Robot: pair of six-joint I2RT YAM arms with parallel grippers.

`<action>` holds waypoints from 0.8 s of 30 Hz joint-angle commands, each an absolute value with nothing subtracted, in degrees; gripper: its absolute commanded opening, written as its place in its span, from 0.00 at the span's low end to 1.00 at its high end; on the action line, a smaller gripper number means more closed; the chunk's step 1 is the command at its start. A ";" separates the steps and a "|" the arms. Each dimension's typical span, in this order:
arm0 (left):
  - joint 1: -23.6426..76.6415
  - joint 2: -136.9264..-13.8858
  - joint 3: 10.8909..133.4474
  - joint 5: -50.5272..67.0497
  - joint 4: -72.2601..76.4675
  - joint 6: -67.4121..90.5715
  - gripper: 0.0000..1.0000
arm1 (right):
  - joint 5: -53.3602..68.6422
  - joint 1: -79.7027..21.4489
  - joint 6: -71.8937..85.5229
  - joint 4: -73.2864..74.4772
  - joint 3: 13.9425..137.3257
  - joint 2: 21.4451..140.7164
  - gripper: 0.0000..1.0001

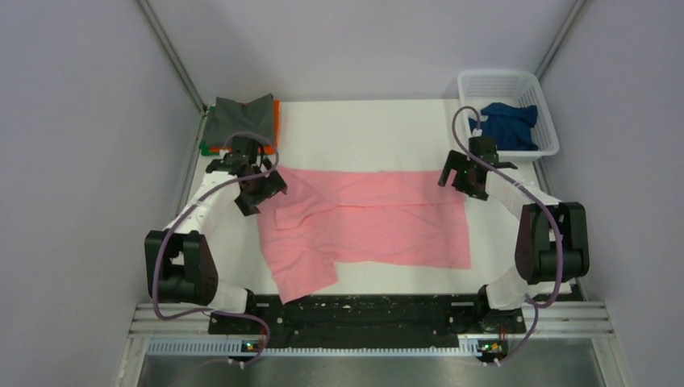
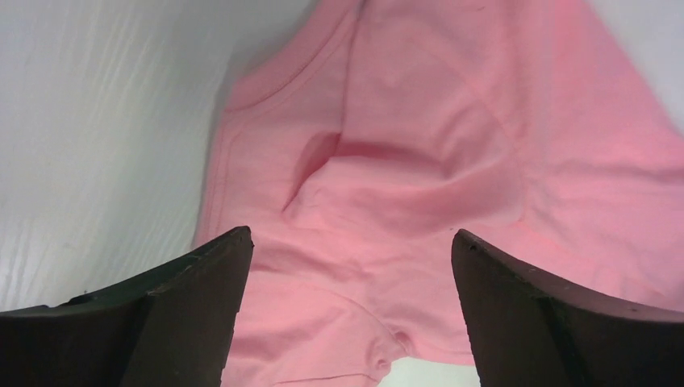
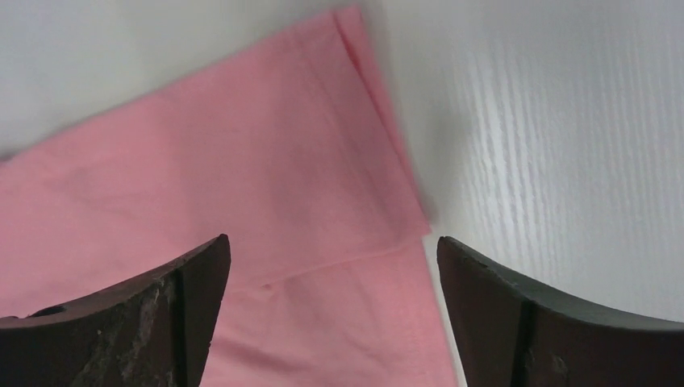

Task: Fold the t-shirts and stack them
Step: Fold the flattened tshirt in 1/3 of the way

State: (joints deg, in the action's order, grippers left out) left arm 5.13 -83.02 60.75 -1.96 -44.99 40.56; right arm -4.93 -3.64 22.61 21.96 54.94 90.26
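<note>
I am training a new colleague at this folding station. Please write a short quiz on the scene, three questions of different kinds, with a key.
1. True or false: the pink t-shirt lies inside the white basket.
2. What lies in the basket? A) a navy blue shirt B) an orange shirt C) a green towel
3. Fill in: the left gripper and the right gripper both have their jaws ____.
Key: 1 false; 2 A; 3 open.
</note>
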 commanded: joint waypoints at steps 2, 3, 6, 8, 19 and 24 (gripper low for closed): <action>5.76 -84.05 66.26 4.82 -35.13 39.54 0.99 | 6.92 -5.29 21.56 13.37 58.26 88.28 0.99; 6.12 -85.85 66.58 7.00 -33.19 39.55 0.99 | 7.39 -6.06 22.21 12.16 58.49 89.16 0.99; 7.49 -93.04 69.96 11.01 -30.96 39.49 0.99 | 8.54 -8.69 23.62 8.41 59.58 93.69 0.99; 7.98 -97.97 72.31 11.20 -30.01 39.23 0.99 | 7.51 -9.69 24.00 6.84 60.89 96.62 0.99; 7.27 -119.75 88.64 3.34 -31.37 37.35 0.99 | -11.42 -9.55 27.10 7.63 67.93 110.67 0.99; 6.00 -126.69 97.34 3.48 -34.37 37.46 0.99 | -12.43 -7.51 28.31 9.36 72.80 114.39 0.99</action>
